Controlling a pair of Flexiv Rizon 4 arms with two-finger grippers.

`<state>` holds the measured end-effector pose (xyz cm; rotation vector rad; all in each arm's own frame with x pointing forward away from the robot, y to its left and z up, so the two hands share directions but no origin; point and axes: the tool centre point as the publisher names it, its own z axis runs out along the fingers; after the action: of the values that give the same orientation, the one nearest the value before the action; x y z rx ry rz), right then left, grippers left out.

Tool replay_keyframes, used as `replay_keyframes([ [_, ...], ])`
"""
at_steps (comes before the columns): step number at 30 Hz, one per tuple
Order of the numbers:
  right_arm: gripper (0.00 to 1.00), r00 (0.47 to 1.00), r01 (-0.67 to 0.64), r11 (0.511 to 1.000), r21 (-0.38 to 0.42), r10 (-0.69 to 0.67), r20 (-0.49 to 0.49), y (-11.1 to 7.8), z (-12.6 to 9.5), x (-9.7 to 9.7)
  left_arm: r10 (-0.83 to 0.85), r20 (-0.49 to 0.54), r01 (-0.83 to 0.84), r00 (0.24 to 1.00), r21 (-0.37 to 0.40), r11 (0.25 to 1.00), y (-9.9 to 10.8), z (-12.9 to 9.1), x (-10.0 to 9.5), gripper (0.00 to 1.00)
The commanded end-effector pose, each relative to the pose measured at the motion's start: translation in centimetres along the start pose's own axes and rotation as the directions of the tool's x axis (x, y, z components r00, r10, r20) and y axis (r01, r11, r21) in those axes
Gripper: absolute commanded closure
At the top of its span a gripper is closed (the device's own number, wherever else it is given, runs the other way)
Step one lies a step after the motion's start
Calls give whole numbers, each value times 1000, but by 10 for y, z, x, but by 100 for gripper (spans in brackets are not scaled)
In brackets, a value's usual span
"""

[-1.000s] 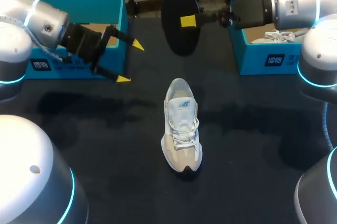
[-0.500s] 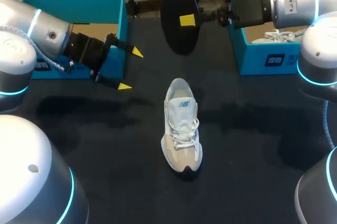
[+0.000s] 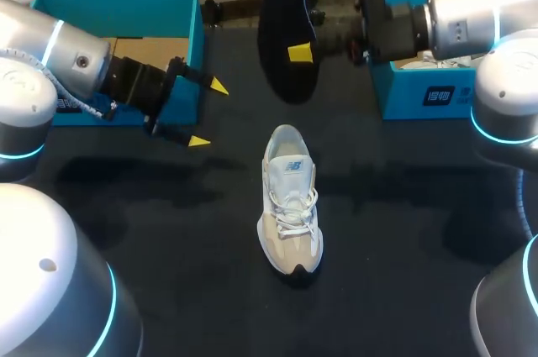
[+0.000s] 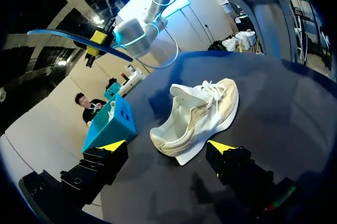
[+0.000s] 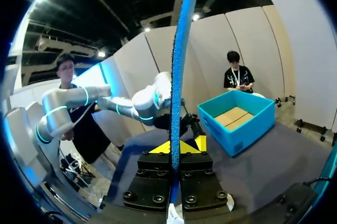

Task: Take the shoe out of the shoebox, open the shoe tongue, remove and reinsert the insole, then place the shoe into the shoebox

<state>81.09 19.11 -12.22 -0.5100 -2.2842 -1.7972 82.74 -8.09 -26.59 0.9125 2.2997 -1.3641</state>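
insole (image 3: pixel 282 4): looks thin, floppy; right gripper (image 3: pixel 301 53) clamps its edge
left gripper (image 3: pixel 208 113): wide open, empty
shoe (image 3: pixel 291 202): probably light; take by heel

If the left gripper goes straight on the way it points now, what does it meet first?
Probably the white shoe, which lies straight ahead of the open left gripper in its wrist view, nothing between them. Height is hard to judge, so it might pass over the heel.

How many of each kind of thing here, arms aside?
Shoeboxes: 2, left shoebox and right shoebox.
Shoes: 2, shoe on the table and shoe in the right shoebox.
Insoles: 1, insole in the right gripper.
Total: 5.
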Motion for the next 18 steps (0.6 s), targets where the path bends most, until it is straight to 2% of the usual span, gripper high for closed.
replay_keyframes([
  [1,100,1000,5,1000,-3,-5,-28,-9,10,-12,0,-1,0,1000,-4,1000,-1,0,1,0],
  [4,100,1000,9,1000,-2,-9,-30,-18,15,-16,0,-1,0,1000,-4,1000,-1,0,1,0],
  [8,100,1000,9,1000,-2,-9,-30,-18,15,-16,3,2,-3,1000,-31,1000,-11,0,-3,0],
  [12,100,1000,9,1000,-2,-9,-30,-18,15,-16,-49,-18,47,999,-96,994,-16,3,-5,0],
  [18,100,1000,9,1000,-2,-9,-30,-18,15,-16,-140,4,138,990,-177,974,-15,9,-2,0],
])
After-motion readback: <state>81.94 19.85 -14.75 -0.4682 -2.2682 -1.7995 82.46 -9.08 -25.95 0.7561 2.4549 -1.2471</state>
